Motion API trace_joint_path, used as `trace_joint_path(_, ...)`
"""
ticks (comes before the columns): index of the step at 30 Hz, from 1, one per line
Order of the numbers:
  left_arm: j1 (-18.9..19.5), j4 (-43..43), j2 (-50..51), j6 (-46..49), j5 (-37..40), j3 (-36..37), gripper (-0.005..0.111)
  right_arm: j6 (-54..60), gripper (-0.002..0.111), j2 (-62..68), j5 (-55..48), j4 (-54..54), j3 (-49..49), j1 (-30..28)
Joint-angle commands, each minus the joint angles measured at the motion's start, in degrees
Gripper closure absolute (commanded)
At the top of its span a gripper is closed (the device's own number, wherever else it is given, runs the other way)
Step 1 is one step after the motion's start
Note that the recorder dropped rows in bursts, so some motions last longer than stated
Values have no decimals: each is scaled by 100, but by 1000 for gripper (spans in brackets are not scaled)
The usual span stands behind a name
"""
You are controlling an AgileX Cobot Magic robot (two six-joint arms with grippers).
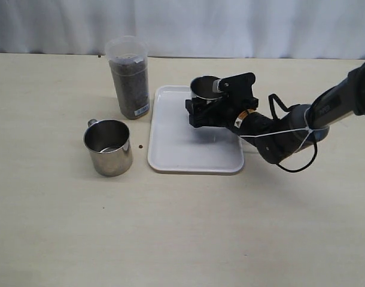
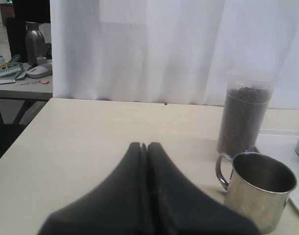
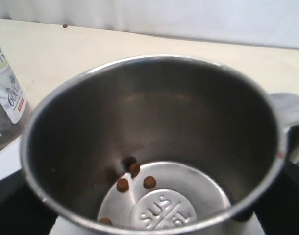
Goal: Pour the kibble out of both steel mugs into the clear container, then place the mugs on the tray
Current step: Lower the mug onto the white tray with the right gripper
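Nearest, left gripper (image 2: 144, 145): black fingers pressed together, holding nothing, parked short of the short shiny steel mug (image 2: 258, 188). That mug looks empty and stands upright on the table (image 1: 182, 227) just left of the flat white rimmed tray (image 1: 194, 156), not on it yet. A stray pellet (image 1: 139, 146) lies between them.

Farther: right gripper (image 1: 206, 98), jaws wide astride the second steel mug (image 1: 204, 85). It's upright on the tray's far part, a few pellets inside, probably set there to leave room. Gripped or let go, cannot tell.

Farthest: tall clear plastic container (image 1: 127, 51), beside the tray's corner, holds the kibble (image 1: 130, 84).
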State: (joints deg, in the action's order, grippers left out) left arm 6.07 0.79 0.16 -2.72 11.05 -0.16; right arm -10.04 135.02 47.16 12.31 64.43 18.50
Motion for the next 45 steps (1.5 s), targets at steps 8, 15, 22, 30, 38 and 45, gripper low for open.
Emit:
trace_joint_path(8, -22, 5, -16, -5, -66, 16, 107, -15, -2, -116, -316, 8, -12, -39)
trace_joint_path(15, -22, 5, -16, -5, -66, 16, 107, -357, -2, -431, -1138, 8, -12, -39)
trace_joint_path(22, -22, 5, -16, -5, -66, 16, 107, -1062, -2, -725, -1925, 19, -12, -39)
trace_joint_path(30, -22, 5, -16, -5, -16, 16, 107, -1212, -2, -1081, -2263, 19, -12, -39)
trace_joint_path(38, -22, 5, -16, -5, -16, 16, 107, -1219, -2, -1498, -1786, 214, -491, -39)
trace_joint_path(45, -22, 5, -16, -5, -16, 16, 107, -1226, -2, -1806, -932, 214, -1353, -39)
